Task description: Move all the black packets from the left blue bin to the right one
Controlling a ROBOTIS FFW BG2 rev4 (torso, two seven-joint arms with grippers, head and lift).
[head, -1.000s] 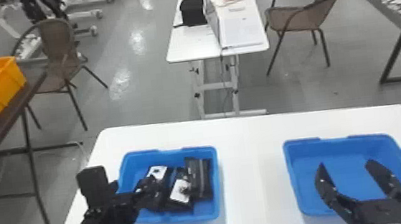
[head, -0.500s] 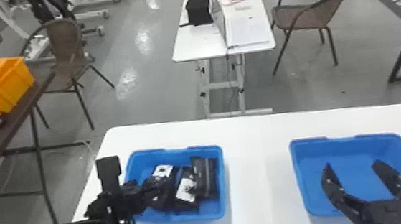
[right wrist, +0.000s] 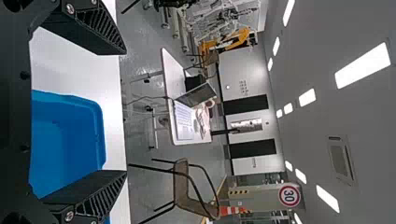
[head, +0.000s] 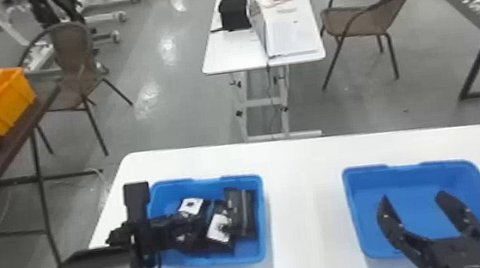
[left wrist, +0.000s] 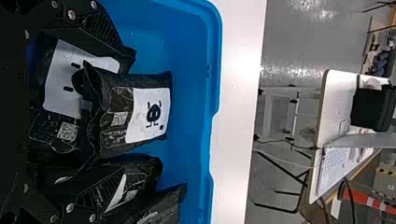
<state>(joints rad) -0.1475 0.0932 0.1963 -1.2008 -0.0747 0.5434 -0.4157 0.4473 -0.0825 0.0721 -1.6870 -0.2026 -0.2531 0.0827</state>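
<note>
The black packets (head: 241,213) lie bunched and overlapping in the left blue bin (head: 263,217), near the left edge of the desk (head: 299,172); the right blue bin (head: 407,166) sits toward the desk's right edge. The left gripper (left wrist: 125,114) is down at the left bin, its fingers spread wide, with a packet with a white label (left wrist: 154,112) in the space between them; whether either finger touches a packet, I cannot tell. The right gripper (head: 413,197) is above the right bin, its fingers well apart. The wrinkled wrapping suggests light, soft pouches that should give under a squeeze and may slide a little on their slick film. What is inside cannot be seen, so moderate pressure seems wise. The best hold is probably across the fuller middle of the labelled packet, on its two long sides, since the flat crimped end would fold or slip out. Because the packets overlap, a wide bite could catch a neighbour too, so one pouch should be singled out before lifting.
</note>
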